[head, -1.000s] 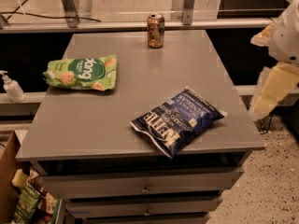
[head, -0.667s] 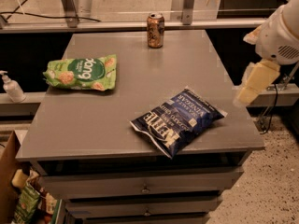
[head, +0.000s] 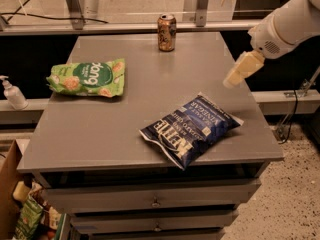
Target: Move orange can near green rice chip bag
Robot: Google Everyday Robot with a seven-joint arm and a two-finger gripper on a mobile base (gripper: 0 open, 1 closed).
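Note:
The orange can (head: 166, 32) stands upright at the far middle edge of the grey table (head: 130, 119). The green rice chip bag (head: 87, 78) lies flat on the table's left side, well apart from the can. My gripper (head: 240, 70) hangs on the white arm at the right, above the table's right edge, to the right of and nearer than the can. It touches nothing.
A dark blue Kettle chip bag (head: 192, 129) lies at the front right of the table. Drawers sit under the tabletop (head: 155, 199). A soap dispenser (head: 12, 93) stands on a ledge at the left. A box with items (head: 25, 214) is at the lower left.
My arm and gripper have moved left and down, from beside the table's right edge to over it, closer to the can. The can and bags have not moved.

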